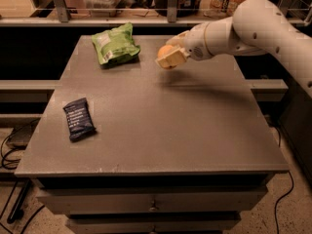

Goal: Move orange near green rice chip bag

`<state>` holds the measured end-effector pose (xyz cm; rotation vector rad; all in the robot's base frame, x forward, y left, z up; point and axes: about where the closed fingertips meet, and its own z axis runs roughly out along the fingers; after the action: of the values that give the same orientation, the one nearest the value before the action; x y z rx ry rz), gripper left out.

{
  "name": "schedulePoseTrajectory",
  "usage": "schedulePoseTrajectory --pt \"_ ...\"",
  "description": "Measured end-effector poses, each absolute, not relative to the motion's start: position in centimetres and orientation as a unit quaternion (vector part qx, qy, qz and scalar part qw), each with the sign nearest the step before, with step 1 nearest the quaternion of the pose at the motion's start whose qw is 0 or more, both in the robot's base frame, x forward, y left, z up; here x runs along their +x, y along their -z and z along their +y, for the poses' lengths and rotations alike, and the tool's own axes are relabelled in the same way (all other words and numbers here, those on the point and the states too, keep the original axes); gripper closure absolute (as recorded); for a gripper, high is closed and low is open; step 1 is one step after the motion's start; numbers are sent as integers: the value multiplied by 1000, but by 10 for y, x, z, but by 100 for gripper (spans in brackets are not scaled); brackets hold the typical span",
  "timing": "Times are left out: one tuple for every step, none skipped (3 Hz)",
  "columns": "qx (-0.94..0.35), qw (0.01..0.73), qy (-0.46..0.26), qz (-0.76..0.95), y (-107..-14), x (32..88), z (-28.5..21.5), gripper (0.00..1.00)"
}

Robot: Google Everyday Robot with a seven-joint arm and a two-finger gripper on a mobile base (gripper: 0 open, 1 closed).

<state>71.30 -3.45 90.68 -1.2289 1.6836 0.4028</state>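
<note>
Camera view: my gripper [169, 57] pinches the orange [164, 49] above the far side of the table [161, 130], right of the green bag [114, 44], not touching it; a blue packet [79, 118] lies near the left edge

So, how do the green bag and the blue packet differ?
The green rice chip bag is puffy and larger; the blue packet is flat and smaller. The bag lies far back, near the gripper holding the orange; the packet nearer, left. Both rest on the table.
</note>
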Motion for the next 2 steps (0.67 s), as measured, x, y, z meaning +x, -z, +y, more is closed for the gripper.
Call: schedulePoseTrajectory --pt "-474 525 -203 678 -894 753 -12 100" --pt "-463 542 -231 663 -885 777 4 100"
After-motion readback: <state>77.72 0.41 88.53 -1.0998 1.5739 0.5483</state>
